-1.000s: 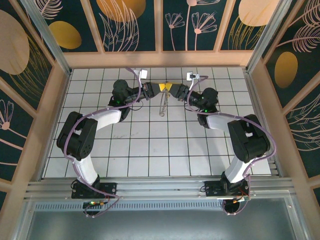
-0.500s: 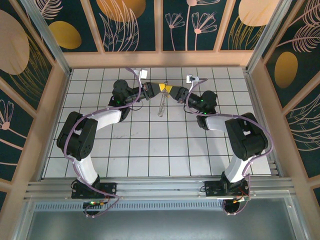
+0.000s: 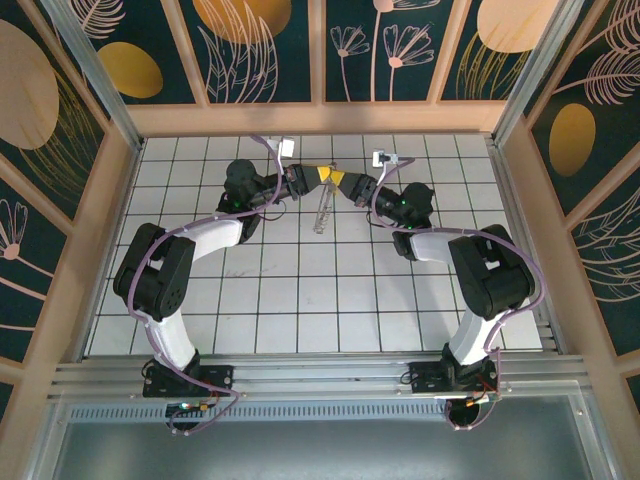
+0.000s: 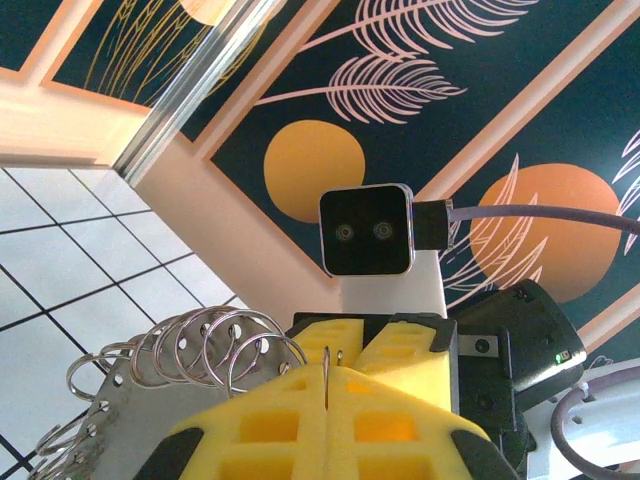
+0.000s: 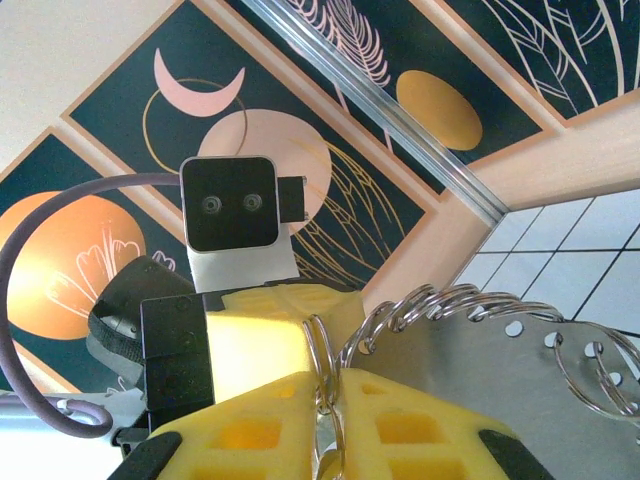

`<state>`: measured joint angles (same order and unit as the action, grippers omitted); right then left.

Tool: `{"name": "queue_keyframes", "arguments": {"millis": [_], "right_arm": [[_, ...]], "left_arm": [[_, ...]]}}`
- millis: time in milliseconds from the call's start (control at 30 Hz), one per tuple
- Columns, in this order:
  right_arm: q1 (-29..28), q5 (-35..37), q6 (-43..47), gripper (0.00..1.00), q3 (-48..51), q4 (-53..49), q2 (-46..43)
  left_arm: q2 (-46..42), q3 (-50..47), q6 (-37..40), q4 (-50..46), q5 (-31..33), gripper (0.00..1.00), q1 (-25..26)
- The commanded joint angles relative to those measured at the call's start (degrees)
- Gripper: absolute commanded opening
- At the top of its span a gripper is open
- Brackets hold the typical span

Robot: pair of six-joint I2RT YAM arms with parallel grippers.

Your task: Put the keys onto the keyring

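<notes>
White tiles covered the table (image 3: 300, 300), and over its far middle my left arm (image 3: 165, 270) and right arm (image 3: 490, 270) met nose to nose. My left pincer (image 3: 322, 175) was clenched tight, yellow pads pressed flat together, with a thin silvery edge (image 4: 327, 368) showing in the seam; whether that was a key I could not tell. My right pincer (image 3: 341, 181) faced it, tips touching, its pads still parted around a wire loop (image 5: 320, 350) of the keyring (image 3: 322, 208), which hung from where the tips met. Up close it was a flat silvery plate with punched holes, more wire loops (image 4: 210, 345) threaded along its rim.
</notes>
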<state>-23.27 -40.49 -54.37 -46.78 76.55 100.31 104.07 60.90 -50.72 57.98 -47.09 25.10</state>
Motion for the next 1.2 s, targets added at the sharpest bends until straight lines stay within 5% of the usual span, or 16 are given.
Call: {"name": "queue_keyframes", "arguments": {"millis": [0,167,333,567,1167], "right_arm": [[-0.6,-0.3,0.0,0.14,-2.1,2.5,0.8],[-0.6,-0.3,-0.2,0.0,-2.5,2.8,1.2],[-0.4,-0.5,-0.1,0.0,-2.9,2.7,1.6],[1.3,-2.5,0.7,0.0,-3.0,1.0,1.2],[5.3,-13.7,8.5,0.0,-10.0,-11.8,0.6]], "left_arm": [[-1.9,0.0,-0.6,4.3,-0.3,0.0,0.2],[-2.0,-0.1,-0.6,4.3,-0.4,0.0,0.2],[-1.8,0.4,-0.3,3.0,0.0,0.0,0.2],[-3.1,1.2,1.7,0.1,1.6,0.19,0.1],[-6.9,8.4,11.8,-16.3,0.4,0.47,-3.9]]}}
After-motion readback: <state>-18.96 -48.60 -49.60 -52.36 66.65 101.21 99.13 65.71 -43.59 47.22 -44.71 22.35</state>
